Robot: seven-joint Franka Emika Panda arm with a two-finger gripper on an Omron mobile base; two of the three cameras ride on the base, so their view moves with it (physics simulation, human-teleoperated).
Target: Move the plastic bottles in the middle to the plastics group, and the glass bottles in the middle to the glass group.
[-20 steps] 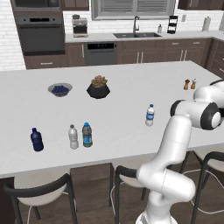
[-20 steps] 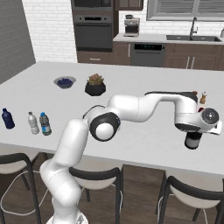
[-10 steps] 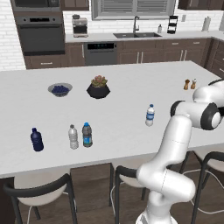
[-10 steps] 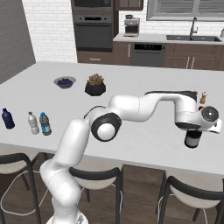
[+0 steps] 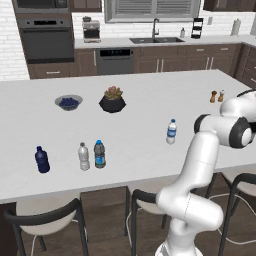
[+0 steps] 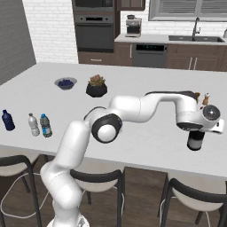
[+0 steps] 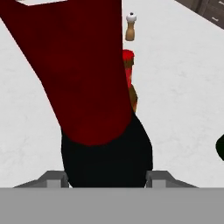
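Observation:
My gripper [image 6: 195, 134] is shut on the dark, near-black glass bottle [image 6: 195, 143] near the right front of the white counter [image 6: 146, 146]. In the hand view the bottle [image 7: 105, 153] looms between the fingertips, its red top close to the lens. Just behind it stands the slim red-brown bottle [image 7: 130, 76] of the glass group. A blue-capped plastic bottle [image 5: 171, 132] stands mid-counter. At the left, the blue-capped blue-labelled bottle [image 5: 99, 154] stands beside the plastics group: the white-labelled clear bottle [image 5: 83, 156] and the navy bottle [image 5: 42, 160].
Two small shakers [image 5: 217, 96] stand at the far right of the counter, one also showing beyond the red-brown bottle [image 7: 130, 26]. A bowl [image 5: 68, 102] and a potted plant [image 5: 112, 100] sit further back. Stools line the near edge.
The hand with the dark bottle has barely moved. The other bottles have not moved.

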